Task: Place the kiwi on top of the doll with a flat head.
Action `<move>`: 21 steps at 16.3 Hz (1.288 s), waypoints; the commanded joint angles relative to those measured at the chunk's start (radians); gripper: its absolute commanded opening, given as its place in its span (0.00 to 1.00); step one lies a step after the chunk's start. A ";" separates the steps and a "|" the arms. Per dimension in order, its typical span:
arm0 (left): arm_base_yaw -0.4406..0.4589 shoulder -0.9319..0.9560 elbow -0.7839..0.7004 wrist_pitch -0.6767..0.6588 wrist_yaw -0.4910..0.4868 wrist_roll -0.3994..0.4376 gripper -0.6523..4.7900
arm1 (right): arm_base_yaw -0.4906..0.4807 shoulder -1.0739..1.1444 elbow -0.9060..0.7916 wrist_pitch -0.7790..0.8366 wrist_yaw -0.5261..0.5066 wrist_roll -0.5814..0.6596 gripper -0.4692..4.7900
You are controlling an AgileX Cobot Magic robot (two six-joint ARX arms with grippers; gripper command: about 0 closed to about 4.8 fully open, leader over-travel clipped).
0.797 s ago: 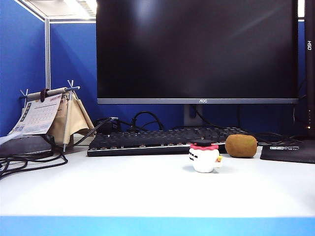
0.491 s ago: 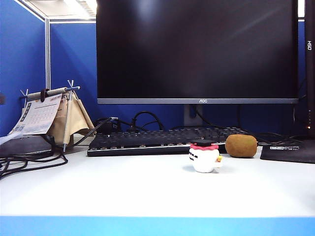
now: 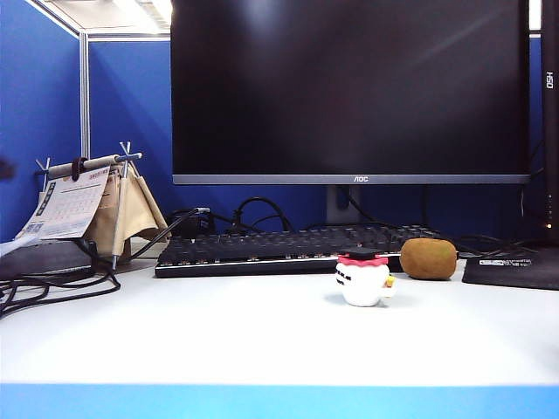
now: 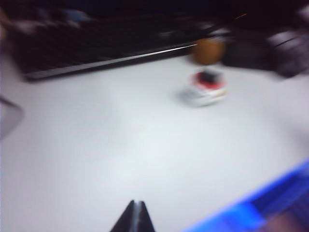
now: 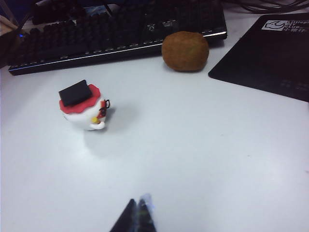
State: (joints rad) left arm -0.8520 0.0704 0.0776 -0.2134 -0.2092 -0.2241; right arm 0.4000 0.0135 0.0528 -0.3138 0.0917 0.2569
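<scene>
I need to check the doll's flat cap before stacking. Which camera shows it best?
The right wrist view: it looks down sharply on the doll's cap. The exterior view shows it side-on, cap edge only; the left wrist view is blurred.

Even overhead light, one wrist picture smearing

Ceiling panels (image 3: 144, 10) are glowing at the top of the exterior view, and the white table (image 3: 262, 332) is reflecting them brightly, while the dark monitor (image 3: 349, 87) is showing only faint sheen. The doll with a flat head (image 3: 362, 279) is casting a soft, small shadow on the table. The left wrist view is blurring heavily, with the kiwi (image 4: 208, 50) and keyboard (image 4: 96, 48) smearing into dim streaks. The right wrist view is staying sharp, its far edge falling dark, and the doll's shadow is lying faint beside it.
</scene>
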 commanded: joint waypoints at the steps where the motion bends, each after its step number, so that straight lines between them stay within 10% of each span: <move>1: 0.000 0.026 0.016 0.096 0.260 -0.115 0.11 | 0.002 0.001 -0.005 0.058 -0.027 0.077 0.09; 10: 0.000 0.535 0.234 0.039 0.340 0.055 0.11 | -0.006 0.003 0.042 0.291 -0.077 0.029 0.09; 14: 0.000 0.686 0.309 0.270 0.235 0.164 0.11 | -0.025 0.144 0.285 0.187 -0.068 -0.188 0.09; 16: 0.000 0.718 0.310 0.512 0.214 0.164 0.11 | -0.084 0.336 0.461 0.143 -0.128 -0.210 0.09; 21: 0.000 0.726 0.309 0.424 0.206 0.164 0.11 | -0.451 0.644 0.702 0.047 -0.325 -0.277 0.20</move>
State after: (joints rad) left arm -0.8520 0.7971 0.3840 0.2459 -0.0025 -0.0635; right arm -0.0166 0.6258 0.7334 -0.2451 -0.1371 -0.0025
